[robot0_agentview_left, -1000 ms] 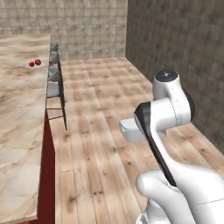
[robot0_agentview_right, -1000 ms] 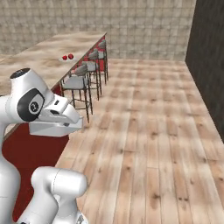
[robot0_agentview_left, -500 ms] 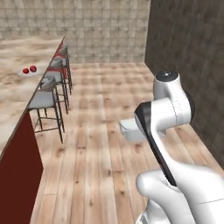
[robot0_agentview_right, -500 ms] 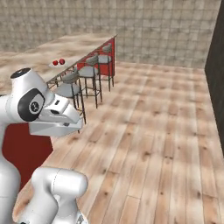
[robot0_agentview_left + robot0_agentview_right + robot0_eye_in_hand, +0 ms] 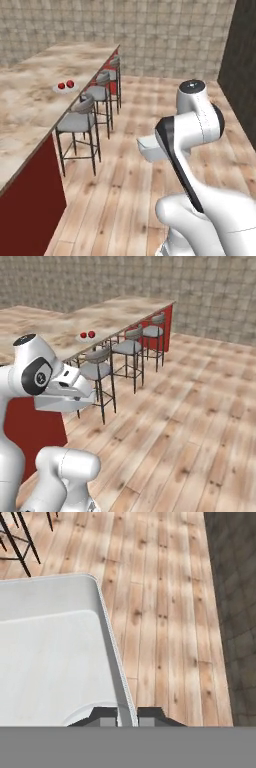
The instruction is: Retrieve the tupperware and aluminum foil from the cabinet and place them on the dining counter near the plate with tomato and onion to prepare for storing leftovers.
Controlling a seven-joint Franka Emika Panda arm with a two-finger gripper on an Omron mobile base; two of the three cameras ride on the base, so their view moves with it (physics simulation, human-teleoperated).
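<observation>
My gripper [image 5: 127,716] is shut on the rim of the tupperware [image 5: 55,662], a pale grey-white tray with its raised edge running between the two fingertips. The tray juts out level from behind the arm in the left base view [image 5: 147,147] and sits under the hand in the right base view [image 5: 62,402], above the wooden floor. The small white plate [image 5: 66,88] with red tomato pieces lies on the dining counter [image 5: 30,107], ahead and to the left. It also appears in the right base view, plate [image 5: 87,337] on counter [image 5: 107,313]. The aluminum foil and the cabinet are out of view.
A row of grey bar stools [image 5: 80,120] [image 5: 127,348] stands along the counter's red side. Wooden floor [image 5: 165,612] spreads ahead and to the right. A dark wall [image 5: 245,60] rises on the right, and a stone-tiled wall closes the far end.
The whole scene has shifted as the base drives and turns: counter and stools slide rightward in both base views. The tupperware stays in the shut gripper, and the arm keeps its pose.
</observation>
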